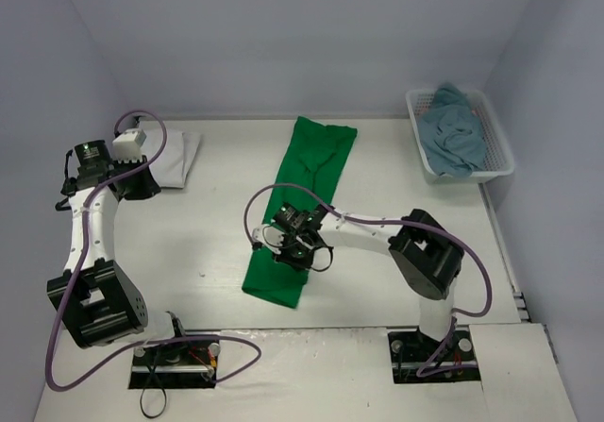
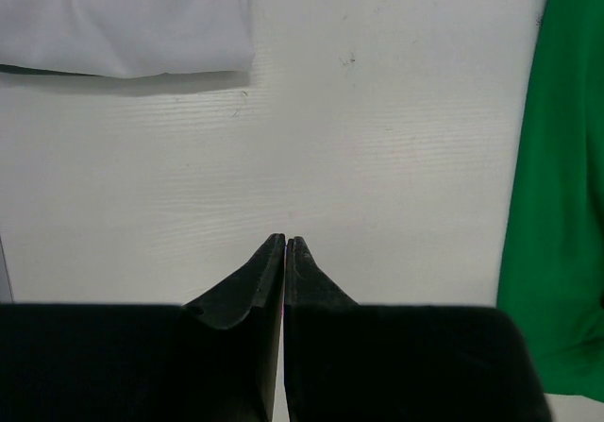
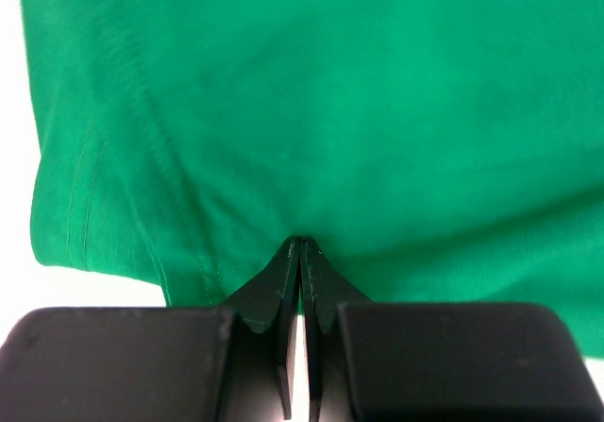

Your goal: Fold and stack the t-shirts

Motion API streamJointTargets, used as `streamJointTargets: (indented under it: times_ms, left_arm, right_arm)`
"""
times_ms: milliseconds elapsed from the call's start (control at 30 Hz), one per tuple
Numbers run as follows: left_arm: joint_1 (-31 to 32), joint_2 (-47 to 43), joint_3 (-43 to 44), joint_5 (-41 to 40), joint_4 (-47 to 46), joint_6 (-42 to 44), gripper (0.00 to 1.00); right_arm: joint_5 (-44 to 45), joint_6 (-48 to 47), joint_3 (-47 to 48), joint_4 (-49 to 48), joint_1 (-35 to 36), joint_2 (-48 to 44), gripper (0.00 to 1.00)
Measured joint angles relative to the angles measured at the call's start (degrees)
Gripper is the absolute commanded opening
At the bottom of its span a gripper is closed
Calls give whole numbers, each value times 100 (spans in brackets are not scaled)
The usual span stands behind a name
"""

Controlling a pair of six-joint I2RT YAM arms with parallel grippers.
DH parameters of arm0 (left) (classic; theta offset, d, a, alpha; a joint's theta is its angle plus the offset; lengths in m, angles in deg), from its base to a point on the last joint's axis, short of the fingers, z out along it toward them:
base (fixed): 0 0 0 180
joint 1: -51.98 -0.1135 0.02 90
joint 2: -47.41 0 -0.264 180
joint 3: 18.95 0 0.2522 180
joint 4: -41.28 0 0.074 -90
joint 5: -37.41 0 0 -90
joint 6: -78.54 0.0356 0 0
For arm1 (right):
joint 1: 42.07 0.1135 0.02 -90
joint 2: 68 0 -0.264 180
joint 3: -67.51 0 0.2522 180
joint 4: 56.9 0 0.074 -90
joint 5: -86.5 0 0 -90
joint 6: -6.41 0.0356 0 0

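Observation:
A bright green t-shirt (image 1: 316, 158) (image 3: 330, 110) lies folded into a long narrow strip down the middle of the table. My right gripper (image 1: 286, 247) (image 3: 299, 244) sits at the strip's lower part, shut on its near edge, with cloth creasing toward the tips. A folded white t-shirt (image 1: 181, 156) (image 2: 123, 16) lies at the back left. My left gripper (image 1: 142, 186) (image 2: 286, 239) hangs beside it above bare table, shut and empty; the green t-shirt (image 2: 557, 205) shows at the right edge of the left wrist view. A teal-blue t-shirt (image 1: 453, 134) lies crumpled in the basket.
The white lattice basket (image 1: 472, 177) stands at the back right corner against the wall. Both arm bases sit at the near edge, with cables looping around them. Walls close off the back and both sides of the table.

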Motion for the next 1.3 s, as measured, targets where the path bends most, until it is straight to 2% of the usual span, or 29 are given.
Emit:
streamJointTargets:
  times_ms: [400, 567, 700, 800, 1000, 1200, 1233, 1300]
  left_arm:
    - [0, 0, 0, 146, 85, 7, 0]
    - [0, 0, 9, 431, 413, 162, 0]
    - [0, -72, 9, 649, 691, 341, 0]
    - [0, -273, 9, 756, 837, 426, 0]
    - [0, -833, 9, 883, 986, 479, 0]
    - [0, -1036, -98, 879, 984, 540, 0]
    - [0, -1054, -157, 874, 979, 546, 0]
    - [0, -1082, -278, 841, 986, 562, 0]
  right_arm:
    - [527, -28, -686, 435, -1506, -1327, 0]
    - [590, -37, -750, 457, -1685, -1703, 1]
    - [584, 24, -754, 492, -1709, -2035, 10]
    - [566, 83, -743, 518, -1709, -2371, 17]
    - [542, 227, -608, 535, -1567, -2712, 19]
    - [833, 125, -791, 540, -487, -2702, 25]
    - [876, 101, -850, 544, -313, -2691, 32]
    - [946, 42, -944, 573, -9, -2667, 38]
